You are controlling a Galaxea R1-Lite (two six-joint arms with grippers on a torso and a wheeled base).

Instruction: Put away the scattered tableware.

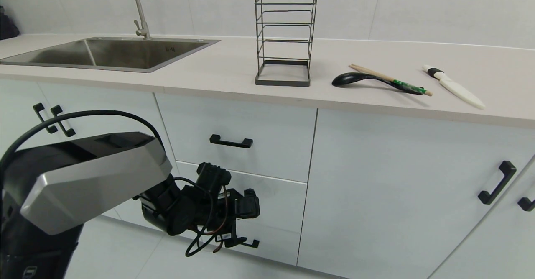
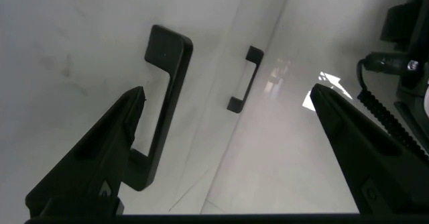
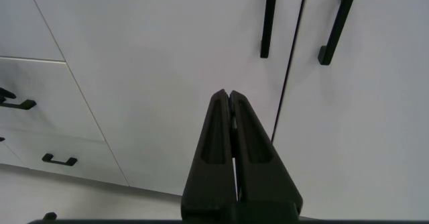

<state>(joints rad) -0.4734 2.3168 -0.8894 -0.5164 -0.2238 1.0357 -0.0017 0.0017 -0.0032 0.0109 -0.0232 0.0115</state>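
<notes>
Left gripper (image 2: 228, 95) fingers spread wide, empty — a drawer handle (image 2: 164, 110) just beside one finger. Right gripper (image 3: 230, 100) fingers pressed together, holding nothing, facing cabinet doors (image 3: 167, 63). Spoon (image 1: 349, 79), chopsticks (image 1: 372, 73), knife (image 1: 455, 88) lie on the counter (image 1: 209, 70) beside the rack (image 1: 284, 32), far from both grippers. Risk: fingers close off-centre, slip off handle — drawer won't open.

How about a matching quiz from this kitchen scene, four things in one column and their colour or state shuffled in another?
Things:
1 spoon
2 knife
3 wire rack
4 left gripper

Colour or state:
A mostly white, lying flat
B open beside a drawer handle
C black, lying flat
D standing upright

Pairs: 1-C, 2-A, 3-D, 4-B
</notes>
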